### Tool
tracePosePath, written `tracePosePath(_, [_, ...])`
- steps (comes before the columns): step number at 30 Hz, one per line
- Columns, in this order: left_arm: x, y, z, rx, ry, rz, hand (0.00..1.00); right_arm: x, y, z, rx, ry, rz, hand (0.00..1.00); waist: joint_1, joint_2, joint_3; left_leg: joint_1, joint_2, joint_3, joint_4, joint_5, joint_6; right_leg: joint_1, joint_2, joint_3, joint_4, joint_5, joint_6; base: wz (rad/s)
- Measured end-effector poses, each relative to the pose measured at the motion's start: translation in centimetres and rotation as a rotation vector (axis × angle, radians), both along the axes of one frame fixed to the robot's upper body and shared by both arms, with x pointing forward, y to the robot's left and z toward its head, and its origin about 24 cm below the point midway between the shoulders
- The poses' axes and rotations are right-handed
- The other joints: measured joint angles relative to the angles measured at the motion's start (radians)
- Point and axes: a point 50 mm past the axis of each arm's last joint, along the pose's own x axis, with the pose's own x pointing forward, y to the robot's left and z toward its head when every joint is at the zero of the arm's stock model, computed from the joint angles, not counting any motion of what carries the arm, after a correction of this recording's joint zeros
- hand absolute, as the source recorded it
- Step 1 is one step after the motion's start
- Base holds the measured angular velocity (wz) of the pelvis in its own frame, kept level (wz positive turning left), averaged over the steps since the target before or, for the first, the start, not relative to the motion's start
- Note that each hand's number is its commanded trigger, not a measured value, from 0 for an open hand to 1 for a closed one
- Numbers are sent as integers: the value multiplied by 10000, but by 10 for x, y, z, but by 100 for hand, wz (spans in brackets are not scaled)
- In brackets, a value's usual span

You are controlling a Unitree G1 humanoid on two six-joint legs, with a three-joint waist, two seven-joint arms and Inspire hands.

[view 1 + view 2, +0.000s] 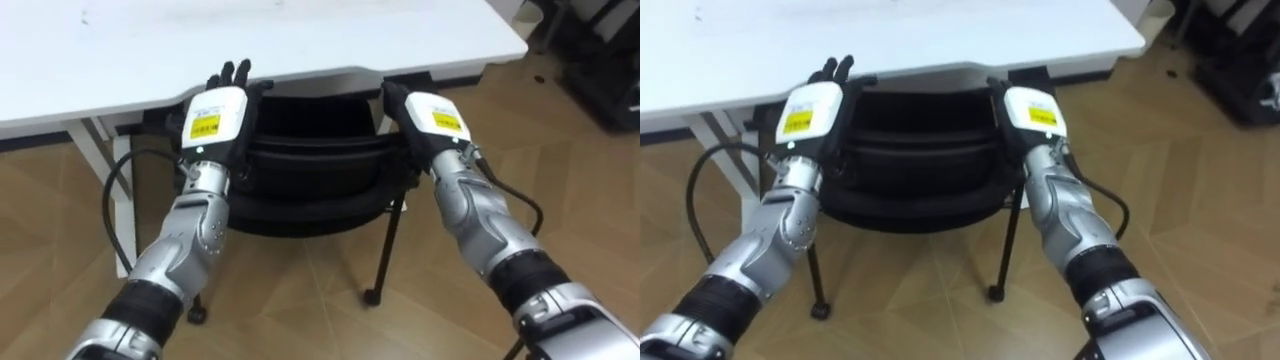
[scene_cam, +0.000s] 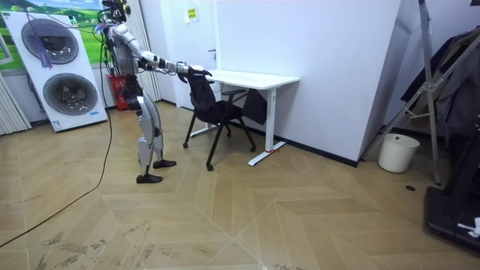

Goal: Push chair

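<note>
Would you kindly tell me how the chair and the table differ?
The chair is black on thin dark legs; the table is white on white legs. The chair is narrower than the table. The left hand and right hand rest on the chair's back, not on the tabletop. Chair and table both stand on the wood floor.

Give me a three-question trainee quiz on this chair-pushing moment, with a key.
1. True or false: the left robot hand and the right robot hand are both at the back of the black chair.
2. The black chair stands at: A) a white table; B) a sofa; C) a fridge.
3. Which robot hand shows straight fingers above the top edge of the chair's back?
Key: 1 true; 2 A; 3 the left.
</note>
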Motion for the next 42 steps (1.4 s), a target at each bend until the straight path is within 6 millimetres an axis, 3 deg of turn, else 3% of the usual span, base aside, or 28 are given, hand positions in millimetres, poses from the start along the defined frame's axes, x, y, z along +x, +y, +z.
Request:
tracePosePath(9, [-6,0,3,-166,-3,40,0,-1,2,20,169,-369,330,0,-23,5,-15,259,-53,-46,-360,13,-16,420,38,-124,-533,33,-50,2])
tracePosePath(16, [-5,3,6,-833,108,383,0,1,-8,38,291,-1045,292,0,-462,-5,-57,354,-68,-49,-367,7,-14,605,61,-139,-656,108,-47,0])
tracePosePath(19, [-1,7,17,-1439,203,515,0,3,-14,58,538,-1812,115,0,-667,75,-103,251,5,-15,-294,1,-8,440,104,-40,-621,188,-74,-12])
tracePosePath(21, [0,9,24,-1468,216,410,0,3,-21,86,784,-3061,88,0,-793,153,-148,210,38,31,-257,3,-8,453,145,37,-641,262,-84,-9])
tracePosePath(24, [1,24,43,-771,127,117,0,-10,-72,167,479,-7052,-908,0,-680,204,-161,229,116,188,-239,3,-7,487,206,74,-740,380,-116,-11])
tracePosePath(25, [1,29,46,-575,142,81,0,-15,-82,179,413,-7739,-1176,0,-679,217,-152,222,140,199,-225,-3,-17,520,236,72,-832,433,-129,-17])
tracePosePath(27, [0,46,67,177,-319,-322,0,-41,-124,214,-197,-10025,-2462,0,-380,268,-130,203,252,235,-124,-99,-84,494,315,156,-886,519,-185,-21])
tracePosePath(28, [-1,50,77,203,-661,-409,0,-48,-134,220,-385,-10468,-2770,0,-366,297,-133,180,260,217,-102,-106,-91,468,339,162,-895,520,-187,-6])
tracePosePath(30, [-8,71,133,-382,-3079,-233,0,-72,-156,237,-777,-11721,-3449,0,-371,414,-146,106,274,168,-86,-174,-150,405,373,189,-996,524,-193,4])
tracePosePath(31, [-22,93,174,-865,-5528,436,0,-85,-164,247,-795,-12454,-3616,0,-509,567,-214,116,255,165,-108,-194,-163,400,353,224,-992,504,-177,-5])
tracePosePath(32, [-39,117,206,-1231,-7737,1336,0,-97,-172,253,-731,-13074,-3750,0,-627,747,-331,234,217,230,-180,-201,-108,439,303,314,-988,424,-127,-8])
tracePosePath(34, [-71,151,233,-1267,-10168,2777,0,-116,-183,256,-385,-13773,-4209,0,-776,860,-416,601,168,487,-381,-200,-57,651,178,438,-1000,327,-59,-20])
tracePosePath(35, [-91,170,239,-888,-10973,3639,0,-129,-197,251,-60,-13900,-4669,0,-966,960,-476,854,130,573,-432,-265,-2,936,138,428,-1072,280,-23,-14])
tracePosePath(37, [-118,192,234,-508,-11515,4719,0,-148,-220,243,666,-13917,-5793,0,-1220,975,-477,1194,68,636,-528,-349,-6,1241,79,451,-1135,155,8,-2])
tracePosePath(40, [-145,213,216,-334,-11896,6341,0,-173,-248,237,1303,-14266,-7505,0,-1651,926,-432,1291,72,641,-493,-438,-55,1324,66,432,-1059,9,-12,0])
tracePosePath(42, [-155,219,210,-207,-12130,6995,0,-190,-261,234,1473,-14759,-8413,0,-1842,843,-338,1223,154,710,-294,-609,-118,1322,120,451,-1045,-38,-42,-10])
